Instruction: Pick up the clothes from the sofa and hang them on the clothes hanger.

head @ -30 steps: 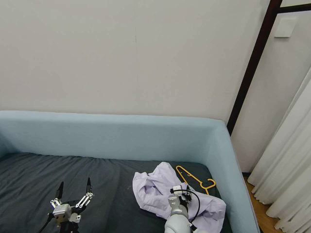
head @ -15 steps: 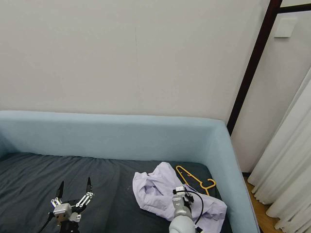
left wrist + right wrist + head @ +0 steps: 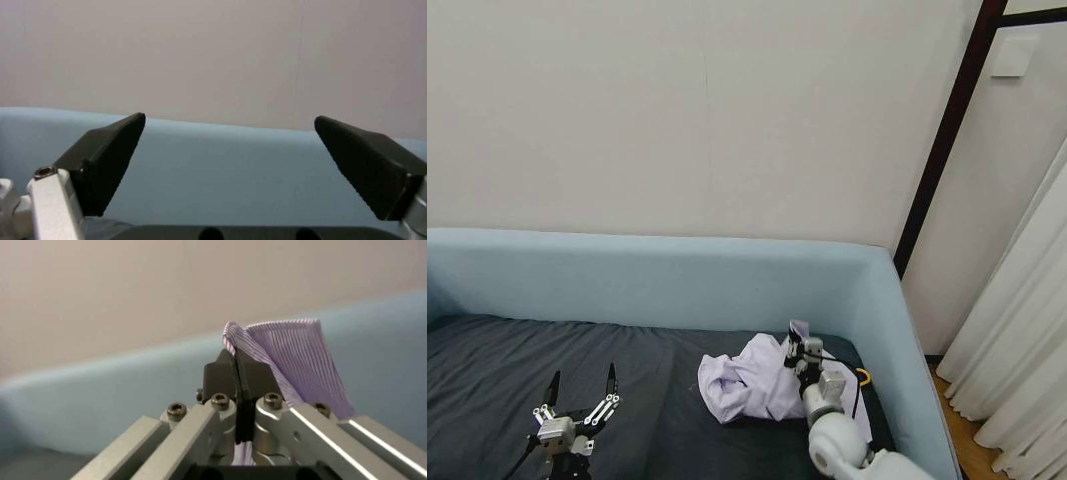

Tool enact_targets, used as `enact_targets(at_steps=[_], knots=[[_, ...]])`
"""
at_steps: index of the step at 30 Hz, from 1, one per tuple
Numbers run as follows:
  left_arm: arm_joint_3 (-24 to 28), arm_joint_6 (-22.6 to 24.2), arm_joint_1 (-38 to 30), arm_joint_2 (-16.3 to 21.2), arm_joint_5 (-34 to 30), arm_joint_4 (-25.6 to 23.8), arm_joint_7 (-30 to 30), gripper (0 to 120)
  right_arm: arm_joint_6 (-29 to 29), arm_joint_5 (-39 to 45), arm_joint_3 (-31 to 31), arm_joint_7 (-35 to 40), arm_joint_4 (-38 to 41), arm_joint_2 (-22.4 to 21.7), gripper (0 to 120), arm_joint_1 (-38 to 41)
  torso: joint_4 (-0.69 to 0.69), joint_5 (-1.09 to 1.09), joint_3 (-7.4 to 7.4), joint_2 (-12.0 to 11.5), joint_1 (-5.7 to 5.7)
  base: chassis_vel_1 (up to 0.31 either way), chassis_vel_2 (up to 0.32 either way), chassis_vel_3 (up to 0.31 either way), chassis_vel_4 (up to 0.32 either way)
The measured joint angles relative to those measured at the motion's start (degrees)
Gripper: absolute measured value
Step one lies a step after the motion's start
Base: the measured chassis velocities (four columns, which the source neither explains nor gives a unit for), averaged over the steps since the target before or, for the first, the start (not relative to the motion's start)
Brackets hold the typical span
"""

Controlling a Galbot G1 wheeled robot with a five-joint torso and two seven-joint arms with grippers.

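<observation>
The clothes [image 3: 749, 383], which look like one crumpled pale lilac garment with fine stripes, sit in a heap on the dark seat cushion [image 3: 487, 370] of the light blue sofa [image 3: 657, 280], over toward the robot's right end, near the armrest. The right end effector [image 3: 793, 349] is raised above that heap, and its fingers are pinched together on a fold of the fabric, so a little flap of lilac sticks up above the rest of the pile. The right wrist view makes it pretty clear: the two dark pads are pressed tight against each other with the striped cloth [image 3: 293, 355] clamped between them and draping off to one side, the sofa back behind it.

A small orange curve of the hanger [image 3: 863, 377] peeks out just beside the right arm's wrist; the arm and the cloth hide the rest of it.

The left end effector [image 3: 582, 385] is parked low over the cushion on the robot's left, well apart from the clothes, fingers spread wide with nothing between them. A white curtain [image 3: 1027, 330] hangs at the far right.
</observation>
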Motion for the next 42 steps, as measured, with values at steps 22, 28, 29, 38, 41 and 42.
enact_targets(at_steps=[22,28,29,38,41,42], knots=[[-1.1,-0.1,-0.8,0.9,-2.8,0.0,-0.1,100,0.1,28.9,-8.6,-27.2,-3.3,-2.4,0,36.7,0.01,-0.03,0.00,0.0,0.00,0.000,0.000,0.000,0.000],[0.2,-0.6,-1.9,1.2,-3.7,0.8,0.9,100,-0.4,30.0,-9.9,-25.9,-2.5,-1.8,0,42.2,0.01,-0.03,-0.01,0.0,0.00,0.000,0.000,0.000,0.000],[0.6,-0.8,-2.1,1.3,-4.0,1.1,1.3,100,-0.5,30.1,-10.1,-25.6,-2.2,-1.6,0,42.6,0.01,-0.03,-0.01,0.0,0.00,0.000,0.000,0.000,0.000],[6.3,-3.5,-5.6,5.3,-14.2,2.6,12.6,100,-0.5,27.6,-11.0,-25.2,-0.6,-1.1,0,39.5,0.00,0.01,0.00,0.0,0.00,0.000,0.000,0.000,0.000],[8.0,-4.4,-8.8,7.2,-15.4,5.3,18.2,100,-0.5,27.0,-10.7,-25.2,-0.5,-1.0,0,38.1,0.01,0.00,0.00,0.0,0.00,0.000,0.000,0.000,0.000],[8.7,-4.7,-10.3,7.7,-14.6,6.8,19.5,100,-0.4,26.7,-10.7,-25.3,-0.5,-1.0,0,37.8,0.00,-0.01,0.00,0.0,0.00,0.000,0.000,0.000,0.000]])
